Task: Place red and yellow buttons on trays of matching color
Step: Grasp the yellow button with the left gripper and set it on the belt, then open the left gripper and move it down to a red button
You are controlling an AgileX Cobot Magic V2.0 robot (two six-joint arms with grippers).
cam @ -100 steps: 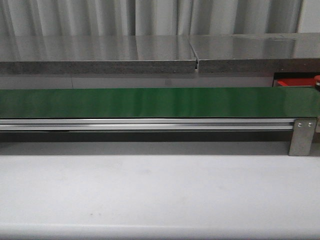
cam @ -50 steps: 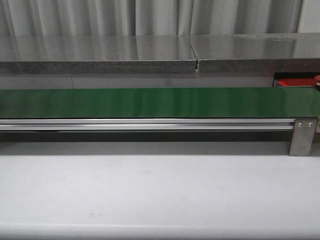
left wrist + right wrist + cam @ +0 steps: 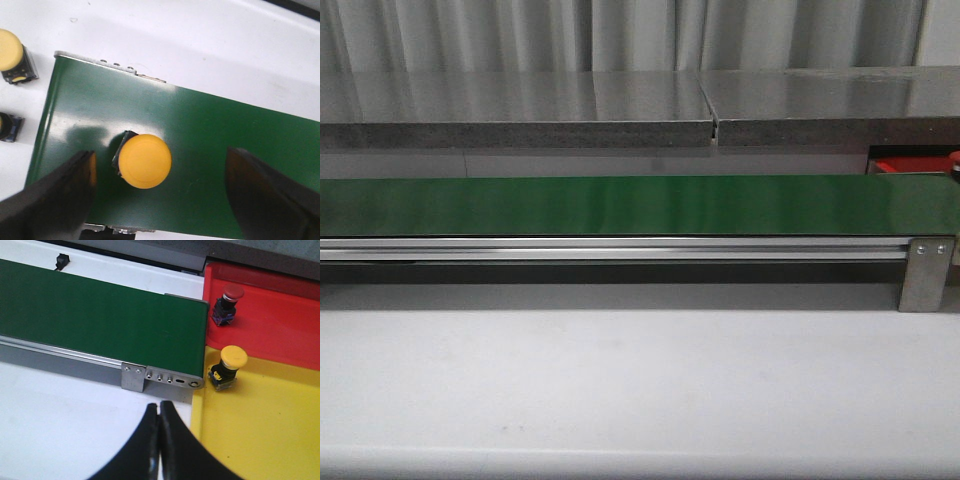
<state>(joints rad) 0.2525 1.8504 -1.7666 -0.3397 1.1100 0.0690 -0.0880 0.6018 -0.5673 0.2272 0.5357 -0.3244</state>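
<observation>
In the left wrist view a yellow button (image 3: 145,161) on a black base stands on the green belt (image 3: 225,145) near its end. My left gripper (image 3: 160,167) is open, its jaws wide on either side of the button and not touching it. In the right wrist view a red tray (image 3: 280,325) holds a red button (image 3: 227,300), and a yellow tray (image 3: 265,430) beside it holds a yellow button (image 3: 230,365). My right gripper (image 3: 160,407) is shut and empty over the white table, next to the yellow tray's edge. The front view shows only a corner of the red tray (image 3: 905,166); neither gripper shows there.
The long green belt (image 3: 620,205) runs across the front view on a metal rail (image 3: 620,248). Two more buttons, one yellow (image 3: 10,50) and one half cut off (image 3: 7,127), sit on the white table beyond the belt's end. A small black part (image 3: 62,261) lies behind the belt.
</observation>
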